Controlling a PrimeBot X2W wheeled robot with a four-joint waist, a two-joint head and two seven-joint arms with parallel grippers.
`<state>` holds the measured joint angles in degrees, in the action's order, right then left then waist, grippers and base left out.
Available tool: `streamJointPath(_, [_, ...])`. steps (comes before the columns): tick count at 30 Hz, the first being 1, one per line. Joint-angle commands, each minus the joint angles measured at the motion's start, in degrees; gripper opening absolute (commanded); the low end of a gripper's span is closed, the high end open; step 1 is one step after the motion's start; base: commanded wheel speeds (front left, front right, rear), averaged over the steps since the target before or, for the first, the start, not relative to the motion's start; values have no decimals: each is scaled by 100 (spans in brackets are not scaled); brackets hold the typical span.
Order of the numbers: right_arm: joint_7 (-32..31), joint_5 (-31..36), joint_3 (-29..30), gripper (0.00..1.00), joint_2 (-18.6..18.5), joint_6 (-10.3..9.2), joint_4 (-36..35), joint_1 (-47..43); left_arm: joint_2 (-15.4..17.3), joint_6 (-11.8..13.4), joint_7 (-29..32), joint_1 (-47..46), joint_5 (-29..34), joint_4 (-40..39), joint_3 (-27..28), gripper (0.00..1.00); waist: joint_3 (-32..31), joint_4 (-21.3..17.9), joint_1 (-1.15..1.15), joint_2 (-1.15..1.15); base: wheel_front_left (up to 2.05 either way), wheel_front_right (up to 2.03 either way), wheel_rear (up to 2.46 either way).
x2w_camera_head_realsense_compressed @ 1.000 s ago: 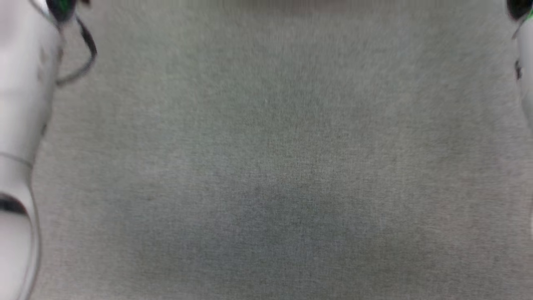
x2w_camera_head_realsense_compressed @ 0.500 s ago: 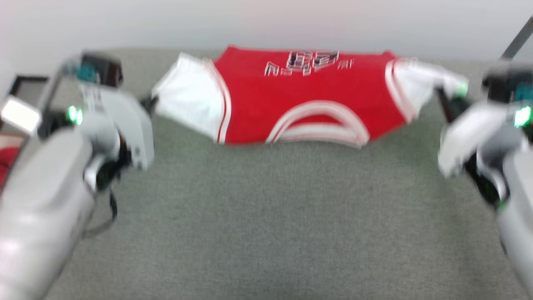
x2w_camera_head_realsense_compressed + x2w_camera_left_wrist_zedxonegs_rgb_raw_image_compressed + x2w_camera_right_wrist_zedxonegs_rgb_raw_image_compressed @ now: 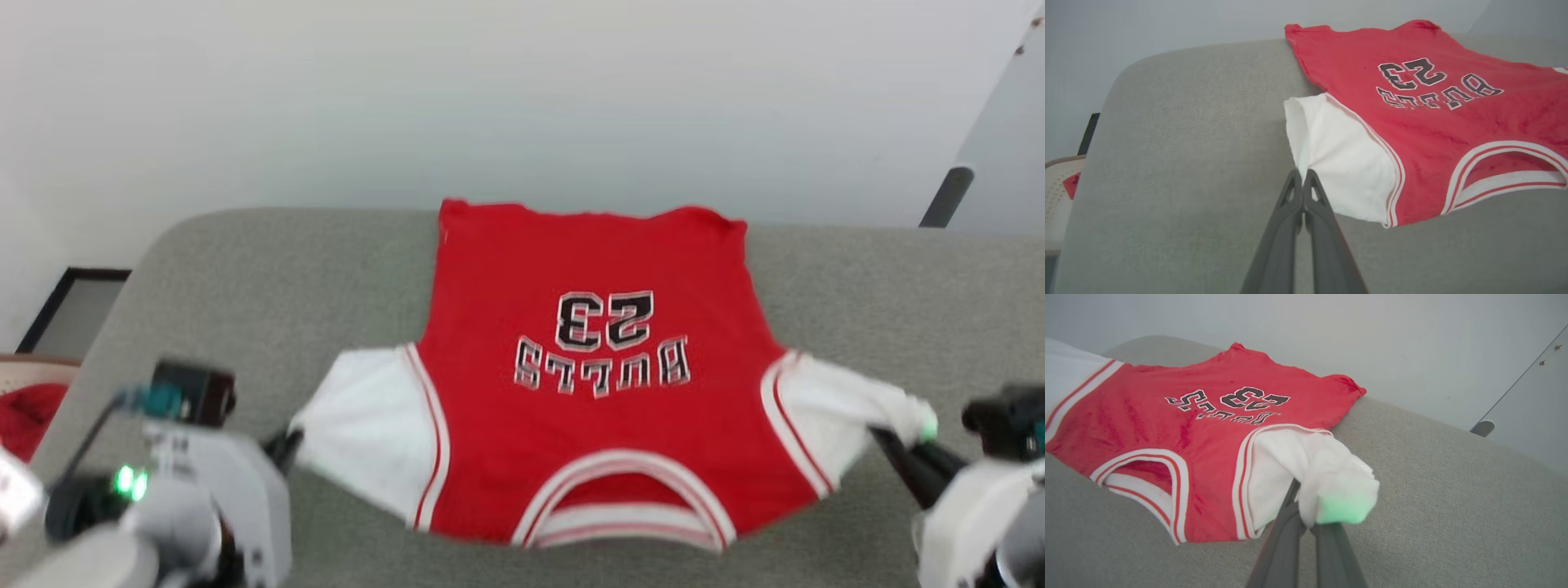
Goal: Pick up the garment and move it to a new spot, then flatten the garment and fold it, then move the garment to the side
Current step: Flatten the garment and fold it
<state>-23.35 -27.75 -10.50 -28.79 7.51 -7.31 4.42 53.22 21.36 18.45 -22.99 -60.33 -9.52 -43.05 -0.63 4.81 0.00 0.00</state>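
Flattening step: left hand [image 3: 1303, 173] and right hand [image 3: 1301, 489] pinch the shirt [image 3: 588, 408] by its sleeves [image 3: 367, 425], collar toward the surface's [image 3: 245, 269] near edge; next, lay down evenly, release.

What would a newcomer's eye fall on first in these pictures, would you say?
The red jersey with white sleeves catches the eye first, spread across the grey padded surface, its black chest lettering upside down in the head view. The left gripper is shut on one sleeve tip and the right gripper on the other, holding the shirt between them.
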Motion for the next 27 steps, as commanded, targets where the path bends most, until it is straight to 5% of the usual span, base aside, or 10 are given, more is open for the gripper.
streamJointPath(1, [-131, -18, 88, 0, -73, -3, -167, -242, 99, 218, -26, 266, -79, -276, 31, 0, -70, -62, 0, 0, 0, 0, 0])
streamJointPath(6, [-598, -164, 354, 0, -160, -3, -708, -1034, 453, 900, -239, 1119, -172, -1142, 51, 0, -40, -54, 0, 0, 0, 0, 0])
streamJointPath(11, [-880, -256, 455, 0, -212, -3, -975, -1661, 438, 1207, -454, 1621, -238, -1510, -16, 0, 25, -9, 0, 0, 0, 0, 0])
streamJointPath(23, [-1169, -97, 250, 0, -85, -3, -728, -1678, 112, 1108, -761, 1723, -70, -1179, -181, 0, 284, 4, 0, 0, 0, 0, 0])
streamJointPath(26, [-1289, -77, 275, 46, -3, -3, -625, -1515, -22, 1066, -788, 1648, -46, -1054, -214, 0, 360, -20, 0, 0, 0, 0, 0])
streamJointPath(27, [-1332, -64, 278, 84, 20, -3, -617, -1490, -61, 1059, -805, 1626, -32, -1023, -219, 0, 387, -30, 0, 0, 0, 0, 0])
